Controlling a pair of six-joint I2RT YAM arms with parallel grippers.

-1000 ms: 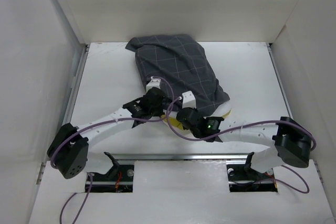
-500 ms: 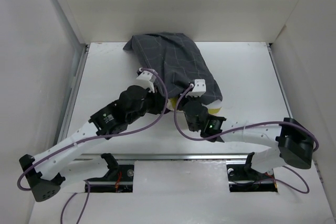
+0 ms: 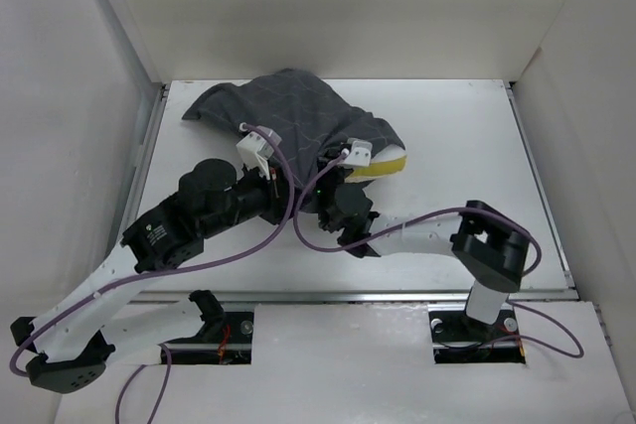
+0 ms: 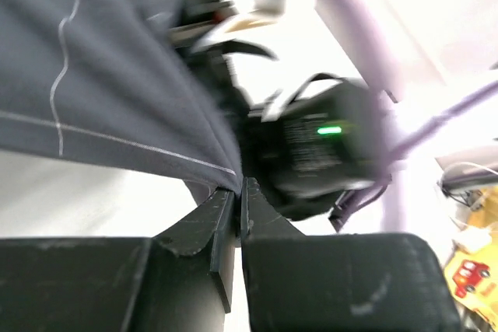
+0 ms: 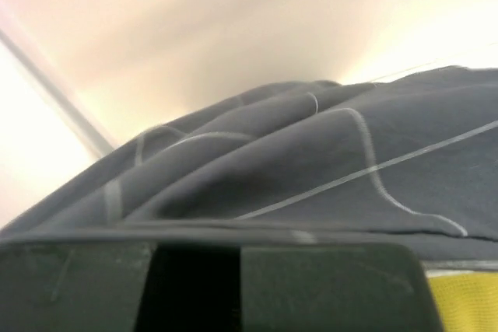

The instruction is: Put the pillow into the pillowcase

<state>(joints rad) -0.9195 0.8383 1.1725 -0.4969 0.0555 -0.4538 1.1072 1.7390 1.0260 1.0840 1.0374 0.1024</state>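
The dark grey checked pillowcase [image 3: 288, 111] lies bunched at the back middle of the table. The pillow is inside it; only its yellow band [image 3: 384, 166] shows at the case's right near corner. My left gripper [image 3: 296, 184] is shut on the case's near hem, and in the left wrist view [image 4: 238, 186] the jaws pinch the fabric [image 4: 109, 75]. My right gripper [image 3: 333, 178] is right beside it at the case's mouth. In the right wrist view [image 5: 198, 242] the pillowcase [image 5: 327, 161] lies just beyond the fingertips, with the yellow band [image 5: 463, 301] at lower right.
White walls close the table [image 3: 467, 136] in at the back and on both sides. A metal rail [image 3: 397, 297] runs along the near edge. Purple cables loop over both wrists. The right arm's body [image 4: 327, 145] sits close in front of my left gripper.
Both grippers have moved up, the right one also away from me and slightly to the left, carrying the case's mouth. The pillowcase has bunched up and spread leftward. The yellow band has moved back with it.
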